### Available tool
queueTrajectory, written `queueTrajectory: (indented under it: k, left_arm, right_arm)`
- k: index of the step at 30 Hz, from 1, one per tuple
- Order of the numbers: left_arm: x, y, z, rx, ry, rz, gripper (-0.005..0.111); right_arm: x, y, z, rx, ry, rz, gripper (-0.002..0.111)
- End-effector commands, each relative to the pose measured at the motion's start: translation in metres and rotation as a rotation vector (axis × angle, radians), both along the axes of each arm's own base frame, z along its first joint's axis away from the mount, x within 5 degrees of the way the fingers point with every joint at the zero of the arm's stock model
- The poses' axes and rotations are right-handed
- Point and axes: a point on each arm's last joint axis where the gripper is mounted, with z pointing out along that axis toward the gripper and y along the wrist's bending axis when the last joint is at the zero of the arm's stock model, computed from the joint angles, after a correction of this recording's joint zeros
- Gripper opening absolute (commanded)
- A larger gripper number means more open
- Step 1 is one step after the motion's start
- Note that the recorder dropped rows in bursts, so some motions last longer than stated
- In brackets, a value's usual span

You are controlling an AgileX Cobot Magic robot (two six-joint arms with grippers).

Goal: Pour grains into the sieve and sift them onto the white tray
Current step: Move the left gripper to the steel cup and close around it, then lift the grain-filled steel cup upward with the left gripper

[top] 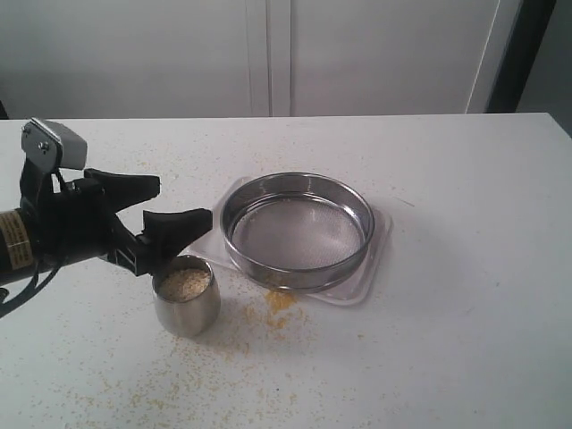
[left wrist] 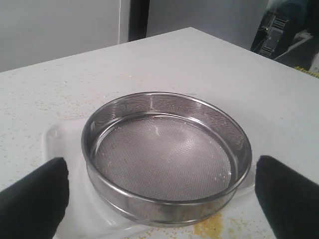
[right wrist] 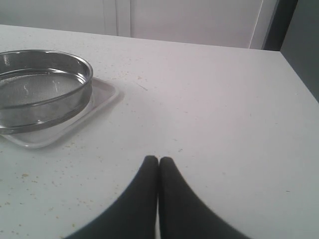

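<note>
left gripper (top: 183,201) is being held spread near cup (top: 186,308) of grains (top: 185,283) — for grasping | sieve (top: 295,234) is being carried by white tray (top: 375,259) — for catching siftings | right gripper (right wrist: 158,162): pressed together

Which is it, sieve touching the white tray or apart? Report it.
Touching. The right wrist view shows the sieve sitting on top of the white tray, its lower ring resting on the tray with no gap visible.
</note>
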Motion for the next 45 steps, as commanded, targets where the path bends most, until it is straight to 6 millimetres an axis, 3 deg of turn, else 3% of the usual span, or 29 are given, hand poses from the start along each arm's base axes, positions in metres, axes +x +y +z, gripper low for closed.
queueTrajectory:
  k: [1,7,23,45]
  left_arm:
    - [0.002,-0.006,-0.011,-0.001,-0.016,-0.070,0.105]
    - [0.000,-0.011,-0.026,0.055,-0.044,-0.164,0.105]
    - [0.009,-0.011,-0.069,0.102,0.029,-0.143,0.105]
    - [0.009,-0.010,-0.073,0.099,0.107,-0.120,0.105]
  right_arm:
    - [0.000,0.000,-0.001,0.003,-0.004,0.005,0.000]
    - [0.000,0.000,-0.001,0.003,-0.004,0.005,0.000]
    - [0.000,0.000,-0.001,0.003,-0.004,0.005,0.000]
    - [0.000,0.000,-0.001,0.003,-0.004,0.005,0.000]
